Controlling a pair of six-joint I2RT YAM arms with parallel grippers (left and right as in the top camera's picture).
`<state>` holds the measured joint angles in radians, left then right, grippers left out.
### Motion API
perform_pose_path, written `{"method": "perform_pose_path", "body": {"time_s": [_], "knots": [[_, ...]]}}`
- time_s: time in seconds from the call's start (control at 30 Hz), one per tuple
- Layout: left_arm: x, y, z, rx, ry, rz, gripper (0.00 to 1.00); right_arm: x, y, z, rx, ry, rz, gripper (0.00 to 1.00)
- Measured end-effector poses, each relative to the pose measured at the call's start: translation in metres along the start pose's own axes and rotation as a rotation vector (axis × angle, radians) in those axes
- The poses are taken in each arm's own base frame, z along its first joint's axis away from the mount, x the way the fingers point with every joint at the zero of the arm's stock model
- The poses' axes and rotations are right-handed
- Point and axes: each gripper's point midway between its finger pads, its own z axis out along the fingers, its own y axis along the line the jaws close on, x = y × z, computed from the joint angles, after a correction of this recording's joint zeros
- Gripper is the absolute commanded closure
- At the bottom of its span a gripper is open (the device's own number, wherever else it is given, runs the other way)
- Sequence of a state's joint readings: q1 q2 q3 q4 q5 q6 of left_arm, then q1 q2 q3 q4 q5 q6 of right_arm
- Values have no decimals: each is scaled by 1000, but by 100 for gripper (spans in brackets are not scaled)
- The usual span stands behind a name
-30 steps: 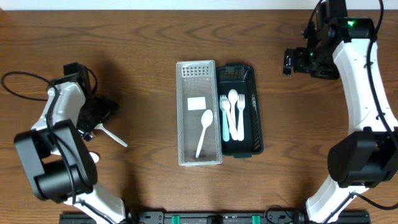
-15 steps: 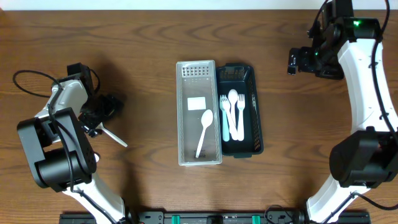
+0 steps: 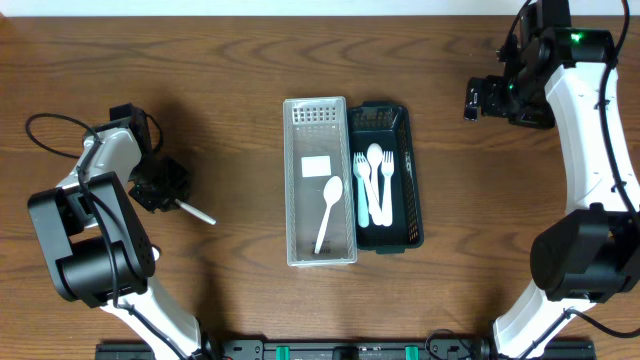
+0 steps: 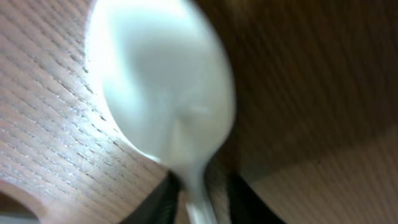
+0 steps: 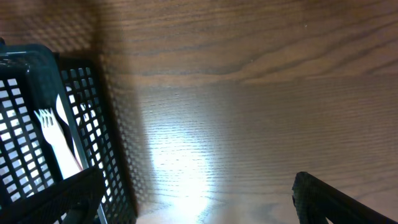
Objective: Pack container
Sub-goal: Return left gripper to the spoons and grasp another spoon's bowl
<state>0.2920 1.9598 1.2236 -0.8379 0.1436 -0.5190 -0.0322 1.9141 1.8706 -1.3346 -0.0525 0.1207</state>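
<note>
**Cutlery packing, mid-task:** At the left of the brown wood-grain worktop (image 3: pixel 250 80), the left claw (image 3: pixel 160 187) is down on a white plastic spoon (image 3: pixel 197 212). The spoon's handle pokes out toward the clear rectangular plastic container (image 3: pixel 300 215) at centre, well apart from it. The left wrist view shows the spoon's bowl (image 4: pixel 161 87) large and blurred. Its neck runs between the 2 dark fingers (image 4: pixel 163 200), which stand narrow around it (whether they truly pinch it cannot be told). Inside the container lies a second white spoon (image 3: pixel 328 212), near a small white card (image 3: pixel 317 166). Just beside the container's right wall stands a black plastic mesh basket (image 3: pixel 412 170) holding white plastic cutlery (image 3: pixel 377 185). The right claw (image 3: pixel 480 98) hangs at the worktop's far right, apart from the basket. In its own wrist view its fingers (image 5: pixel 336 202) are spread wide with nothing between them.
</note>
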Motion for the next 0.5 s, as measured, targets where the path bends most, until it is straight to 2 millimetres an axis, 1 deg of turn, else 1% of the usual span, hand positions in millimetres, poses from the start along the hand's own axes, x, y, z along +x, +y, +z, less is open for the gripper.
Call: {"method": "perform_pose_path", "body": {"time_s": [0.03, 0.07, 0.13, 0.17, 0.23, 0.5], "knots": [[0, 0, 0, 1, 2, -1, 79, 0, 0, 0, 0, 0, 0, 1], [1, 0, 0, 3, 3, -1, 85, 0, 0, 0, 0, 0, 0, 1], [1, -1, 0, 4, 6, -2, 92, 0, 0, 0, 0, 0, 0, 1], [1, -1, 0, 5, 6, -2, 93, 0, 0, 0, 0, 0, 0, 1], [1, -1, 0, 5, 6, 1, 94, 0, 0, 0, 0, 0, 0, 1], [1, 0, -1, -1, 6, 21, 94, 0, 0, 0, 0, 0, 0, 1]]}}
